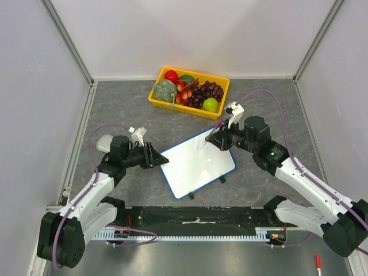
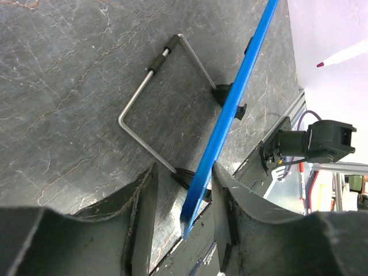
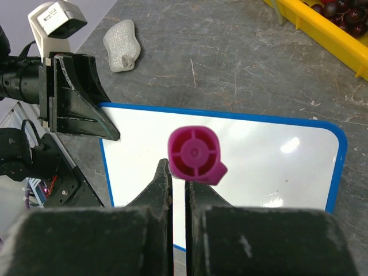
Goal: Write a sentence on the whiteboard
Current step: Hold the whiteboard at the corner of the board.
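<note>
While my left arm lies low and reaches in from the side, my left gripper (image 1: 165, 160) sits at the left corner of the whiteboard (image 1: 198, 164), jaws released and loosely astride its blue rim. My right arm stretches in from the opposite side, elbow bent, wrist angled down above the whiteboard's far right corner. My right gripper (image 1: 217, 137) is clenched on a marker (image 3: 194, 154), whose tip hangs over the white face. A fruit basket (image 1: 178, 107) sits beyond the whiteboard.

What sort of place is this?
Probably a robot lab cell: left arm and right arm bolted to a table, plain white walls on metal framing, a whiteboard and fruit basket.
</note>
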You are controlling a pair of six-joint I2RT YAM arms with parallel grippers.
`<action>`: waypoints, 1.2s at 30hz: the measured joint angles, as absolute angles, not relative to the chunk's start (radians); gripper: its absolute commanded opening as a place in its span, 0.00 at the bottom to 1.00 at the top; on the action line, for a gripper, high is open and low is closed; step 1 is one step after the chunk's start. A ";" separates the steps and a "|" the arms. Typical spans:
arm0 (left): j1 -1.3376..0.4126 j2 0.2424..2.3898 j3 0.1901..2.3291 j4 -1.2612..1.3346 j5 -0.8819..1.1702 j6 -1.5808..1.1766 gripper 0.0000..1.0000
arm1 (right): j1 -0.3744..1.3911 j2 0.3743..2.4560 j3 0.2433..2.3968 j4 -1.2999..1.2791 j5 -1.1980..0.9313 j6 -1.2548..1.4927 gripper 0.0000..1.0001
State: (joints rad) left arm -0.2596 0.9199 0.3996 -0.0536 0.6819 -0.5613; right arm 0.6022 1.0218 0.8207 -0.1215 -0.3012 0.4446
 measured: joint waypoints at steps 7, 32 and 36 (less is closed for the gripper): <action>-0.260 0.867 0.400 -0.111 0.648 -0.556 0.71 | 0.602 0.995 0.780 -0.104 -0.290 0.418 0.00; -0.262 0.671 0.482 -0.299 0.553 -0.558 0.74 | 0.806 0.957 0.662 0.102 -0.134 0.419 0.00; -0.262 0.607 0.445 -0.279 0.525 -0.579 0.73 | 0.812 0.971 0.656 0.120 -0.133 0.416 0.00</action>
